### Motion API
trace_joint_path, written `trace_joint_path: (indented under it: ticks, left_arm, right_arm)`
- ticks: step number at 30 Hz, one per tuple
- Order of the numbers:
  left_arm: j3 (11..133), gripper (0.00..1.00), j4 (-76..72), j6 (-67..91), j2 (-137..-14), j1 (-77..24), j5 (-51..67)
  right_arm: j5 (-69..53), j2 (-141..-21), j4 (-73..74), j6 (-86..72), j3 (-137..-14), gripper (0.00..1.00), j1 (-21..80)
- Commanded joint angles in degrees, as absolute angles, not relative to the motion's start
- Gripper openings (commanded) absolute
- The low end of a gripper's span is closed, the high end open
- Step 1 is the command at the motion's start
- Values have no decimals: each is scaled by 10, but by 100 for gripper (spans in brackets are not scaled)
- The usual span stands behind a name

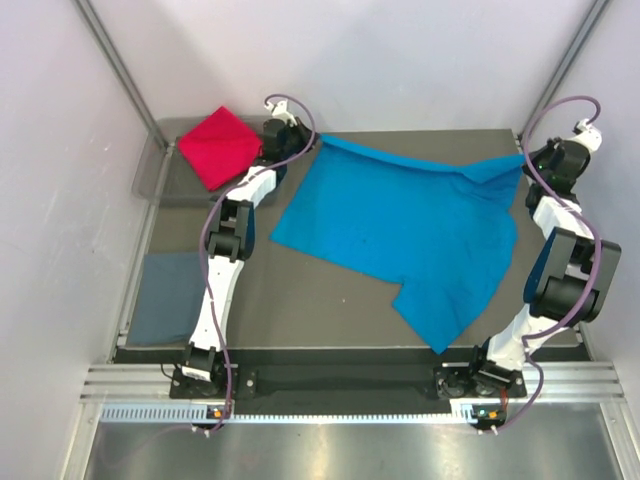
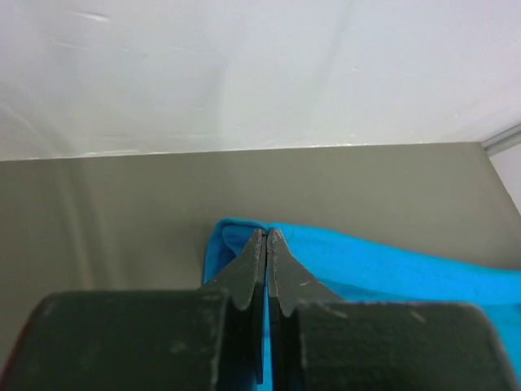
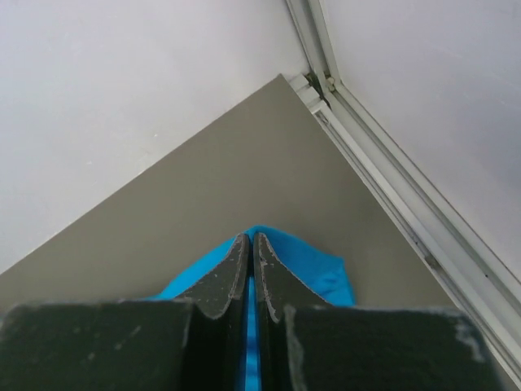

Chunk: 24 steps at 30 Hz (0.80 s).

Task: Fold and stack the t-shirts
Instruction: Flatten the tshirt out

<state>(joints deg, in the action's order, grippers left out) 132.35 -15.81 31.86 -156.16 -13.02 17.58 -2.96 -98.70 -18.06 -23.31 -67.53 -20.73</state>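
Gripping the turquoise t-shirt (image 1: 400,230), spread flat on the table (image 1: 300,300), by its far corners, with left jaws and right jaws clamped shut on it. Keep that far edge taut, carry both corners nearward evenly, lay edge on hem without wrinkles.

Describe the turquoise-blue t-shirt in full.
The bright turquoise-blue cloth t-shirt is plain, soft and unfolded. It lies spread mostly flat across the dark grey table, with one sleeve pointing toward the near edge. Its far edge runs taut between two corners: the left gripper is shut on one, and the right gripper is shut on the other, where the cloth bunches and folds over.
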Motion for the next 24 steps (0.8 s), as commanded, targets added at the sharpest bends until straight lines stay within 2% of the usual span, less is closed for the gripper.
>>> trace_joint_path:
  ticks: [1,17,24]
  left_arm:
    - [1333,0,-209,325,-1541,-123,163]
    - [1278,0,-72,312,-1461,-111,176]
    - [1220,0,-55,319,-1424,-99,186]
  right_arm:
    - [-33,-972,-219,-244,-708,0,-194]
    - [26,-820,61,-283,-650,0,-159]
    - [31,-757,130,-307,-605,0,-159]
